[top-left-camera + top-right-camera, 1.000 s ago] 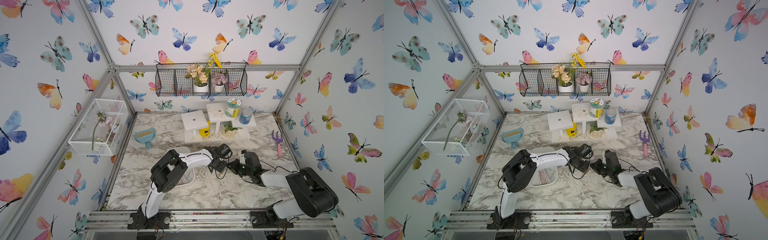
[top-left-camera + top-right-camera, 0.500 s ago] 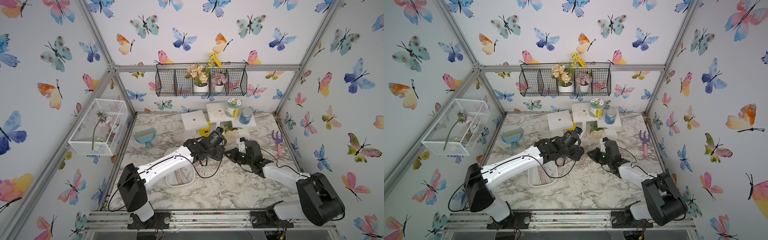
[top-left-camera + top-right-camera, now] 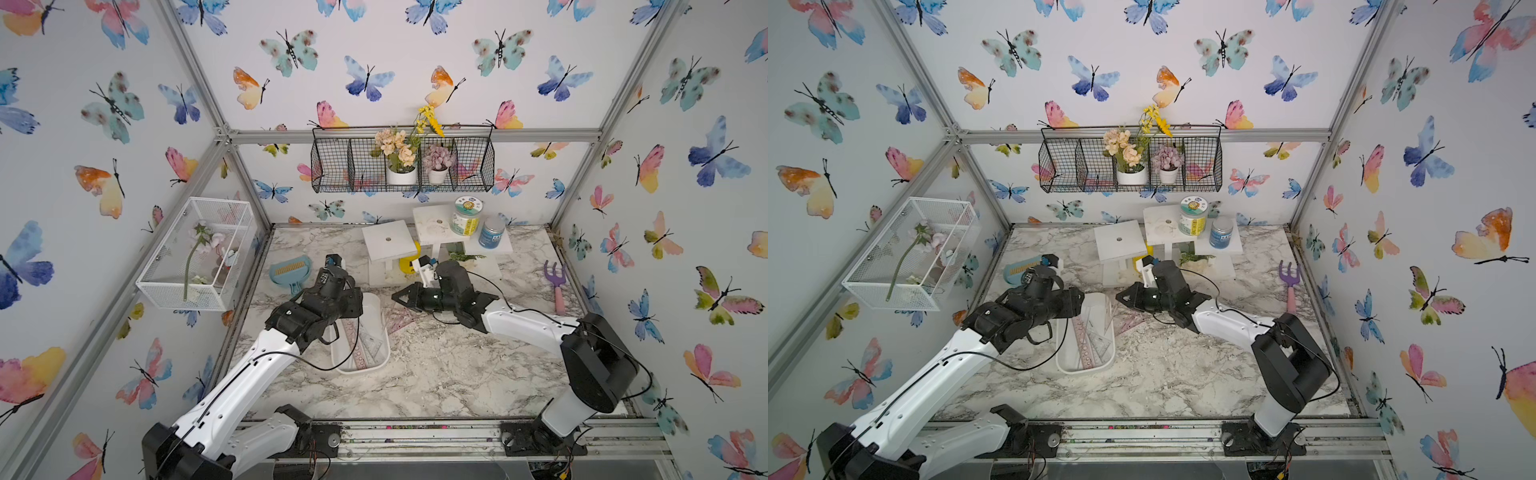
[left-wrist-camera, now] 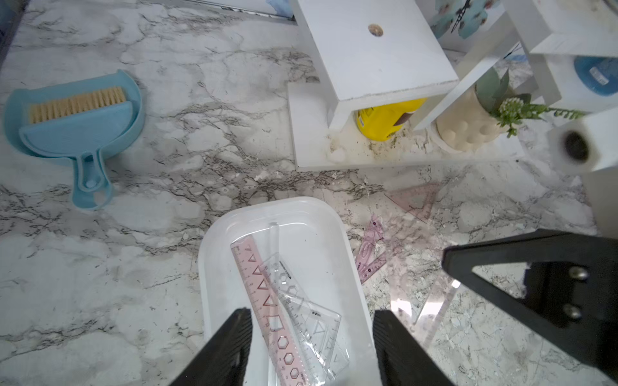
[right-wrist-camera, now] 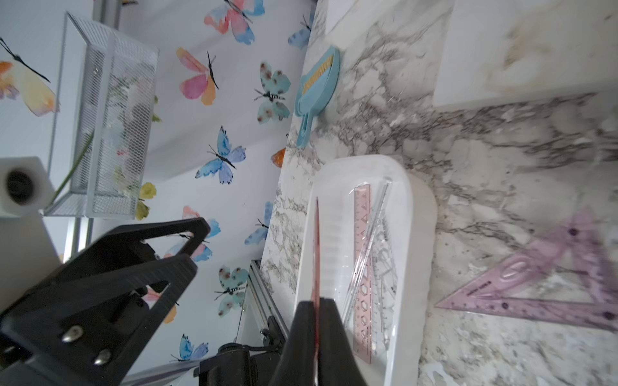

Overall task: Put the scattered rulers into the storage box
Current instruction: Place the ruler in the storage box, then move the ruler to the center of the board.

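Marbled bench (image 3: 436, 374) at lower centre carries the storage box (image 3: 360, 369), with rulers (image 4: 264, 300) inside. I see my left end effector (image 4: 311, 317) over it, fingers (image 4: 234, 341) wide. My right end effector (image 5: 316, 305) pinches a red ruler (image 5: 316, 247) edge-on, a purple set square (image 5: 535, 290) lying beside the box.

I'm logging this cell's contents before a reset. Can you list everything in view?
storage box: one, white, mid-table
rulers: several, pink and clear, inside the box
set squares: at least two, purplish, beside the box
dustpan: one, blue, back left, brush inside
garden fork: one, purple-pink, right edge
stands: several, white, at the back
jars: two, green-white and blue, on the stands
black basket: one, back wall, flowerpots inside
white basket: one, left wall
left gripper: black, open, above the box
right gripper: black, shut on a thin red ruler
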`<action>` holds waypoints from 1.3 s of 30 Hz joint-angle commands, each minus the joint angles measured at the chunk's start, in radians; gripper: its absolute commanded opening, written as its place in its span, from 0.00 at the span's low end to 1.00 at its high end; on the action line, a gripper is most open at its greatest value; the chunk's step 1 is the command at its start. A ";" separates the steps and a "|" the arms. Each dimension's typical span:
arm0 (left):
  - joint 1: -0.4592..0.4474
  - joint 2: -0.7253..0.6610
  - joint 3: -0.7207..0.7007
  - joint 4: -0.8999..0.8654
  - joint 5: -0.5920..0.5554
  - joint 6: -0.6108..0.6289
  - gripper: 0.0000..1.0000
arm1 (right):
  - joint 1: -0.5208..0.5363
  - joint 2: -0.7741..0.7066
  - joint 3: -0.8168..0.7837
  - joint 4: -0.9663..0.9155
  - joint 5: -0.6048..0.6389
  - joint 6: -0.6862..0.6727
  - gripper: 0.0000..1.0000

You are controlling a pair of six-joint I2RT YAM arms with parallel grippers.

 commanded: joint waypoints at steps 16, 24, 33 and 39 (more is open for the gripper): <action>0.087 -0.056 -0.054 -0.006 0.151 0.010 0.63 | 0.082 0.134 0.255 -0.257 0.124 -0.172 0.41; 0.087 0.009 -0.052 0.011 0.244 0.027 0.62 | 0.053 0.046 0.196 -0.389 0.280 -0.235 0.40; 0.075 0.081 -0.040 0.047 0.320 0.031 0.58 | -0.005 -0.017 0.143 -0.519 0.447 -0.284 0.43; 0.008 0.119 -0.032 0.073 0.305 0.004 0.57 | -0.018 0.057 0.175 -0.588 0.486 -0.318 0.46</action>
